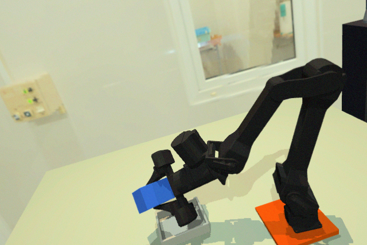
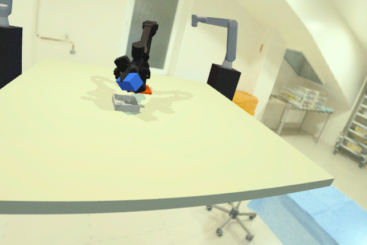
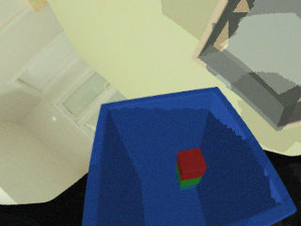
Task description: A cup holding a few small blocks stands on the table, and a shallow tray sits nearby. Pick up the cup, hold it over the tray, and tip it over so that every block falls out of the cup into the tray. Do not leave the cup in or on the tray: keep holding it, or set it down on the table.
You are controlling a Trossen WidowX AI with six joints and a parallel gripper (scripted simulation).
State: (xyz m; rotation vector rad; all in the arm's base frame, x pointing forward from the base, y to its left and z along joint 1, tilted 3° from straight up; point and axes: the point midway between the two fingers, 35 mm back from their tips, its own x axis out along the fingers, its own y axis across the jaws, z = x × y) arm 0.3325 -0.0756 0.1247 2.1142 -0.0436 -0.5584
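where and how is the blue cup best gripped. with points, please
Likely by two opposite outer side walls, coming from beside it as the claw (image 1: 166, 189) does now: the blue cup (image 1: 153, 194) (image 2: 130, 82) (image 3: 162, 137) has flat sides, and that leaves its open mouth free for pouring.

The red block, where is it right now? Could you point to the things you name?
The wrist view shows the red block (image 3: 191, 163) inside the blue cup (image 1: 153, 194) (image 2: 129, 82) (image 3: 165, 155), right of the picture's centre, against a green block (image 3: 190, 183).
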